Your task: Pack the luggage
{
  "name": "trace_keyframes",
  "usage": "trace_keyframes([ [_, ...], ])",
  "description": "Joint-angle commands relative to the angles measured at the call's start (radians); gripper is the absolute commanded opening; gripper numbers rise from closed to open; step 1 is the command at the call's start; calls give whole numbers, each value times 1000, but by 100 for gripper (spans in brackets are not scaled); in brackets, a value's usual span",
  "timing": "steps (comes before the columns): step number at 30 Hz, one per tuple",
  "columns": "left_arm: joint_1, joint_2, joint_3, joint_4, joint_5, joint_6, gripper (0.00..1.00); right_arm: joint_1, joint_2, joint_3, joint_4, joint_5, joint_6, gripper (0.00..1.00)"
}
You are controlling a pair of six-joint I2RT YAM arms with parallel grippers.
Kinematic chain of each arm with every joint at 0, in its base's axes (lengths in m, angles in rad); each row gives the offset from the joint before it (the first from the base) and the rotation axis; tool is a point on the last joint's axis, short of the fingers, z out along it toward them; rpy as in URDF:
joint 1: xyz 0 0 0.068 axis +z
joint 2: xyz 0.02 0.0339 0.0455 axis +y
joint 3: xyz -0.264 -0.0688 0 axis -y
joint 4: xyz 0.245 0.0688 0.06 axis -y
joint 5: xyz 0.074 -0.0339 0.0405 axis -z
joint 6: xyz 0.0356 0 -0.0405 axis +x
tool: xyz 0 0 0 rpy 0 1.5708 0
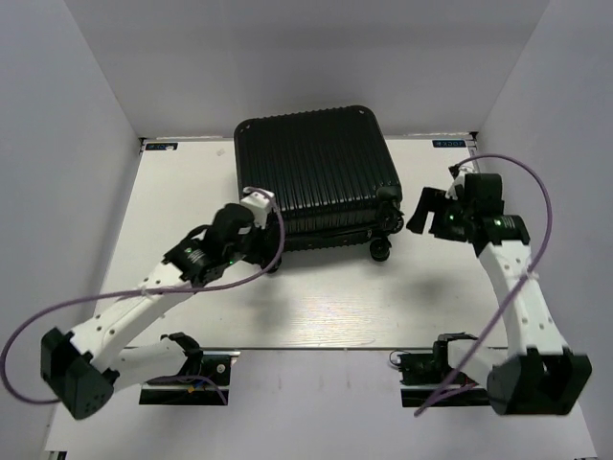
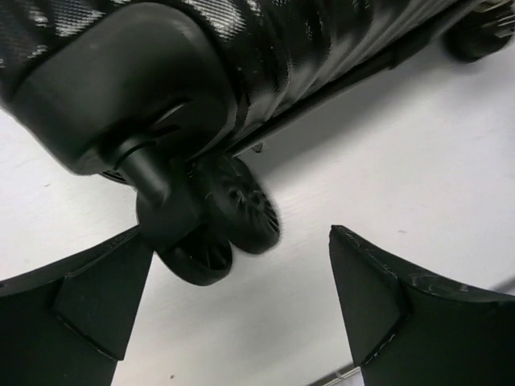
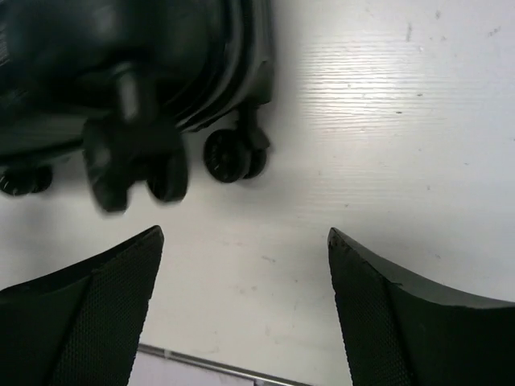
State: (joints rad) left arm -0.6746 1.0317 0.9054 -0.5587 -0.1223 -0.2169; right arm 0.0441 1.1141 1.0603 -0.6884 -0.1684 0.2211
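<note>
The luggage (image 1: pixel 316 172) lies shut and flat at the back middle of the white table (image 1: pixel 316 307), ribbed shell up and wheels toward the near side. My left gripper (image 1: pixel 261 225) is at its near left corner and stands open with nothing between its fingers. In the left wrist view the left gripper (image 2: pixel 240 241) is just short of a twin wheel (image 2: pixel 233 213) under the luggage (image 2: pixel 265 56). My right gripper (image 1: pixel 421 216) hovers open and empty just right of the case. In the right wrist view the right gripper (image 3: pixel 244 233) has the wheels (image 3: pixel 229 153) and the luggage (image 3: pixel 121 48) ahead of it.
White walls close in the table on the left, right and back. Purple cables (image 1: pixel 144 292) loop from each arm. The table's front edge (image 1: pixel 316 349) runs just ahead of the arm bases. Bare tabletop lies between the arms.
</note>
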Motion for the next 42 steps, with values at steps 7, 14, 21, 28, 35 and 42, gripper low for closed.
trace_keyframes([
  [7,-97,114,60,-90,-494,-116,98,149,-194,-100,-99,-212,-161,81],
  [14,-100,105,21,-41,-531,-154,89,331,-88,-166,3,-146,-192,77],
  [21,-102,179,17,42,-416,-151,61,493,-19,-241,261,53,-138,73],
  [28,-98,131,-54,69,-413,-199,19,596,-30,-408,596,351,-65,65],
  [35,-100,103,-74,69,-415,-202,13,617,4,-513,881,491,-49,58],
  [42,-100,137,-59,98,-347,-199,19,629,59,-525,1072,520,-72,56],
])
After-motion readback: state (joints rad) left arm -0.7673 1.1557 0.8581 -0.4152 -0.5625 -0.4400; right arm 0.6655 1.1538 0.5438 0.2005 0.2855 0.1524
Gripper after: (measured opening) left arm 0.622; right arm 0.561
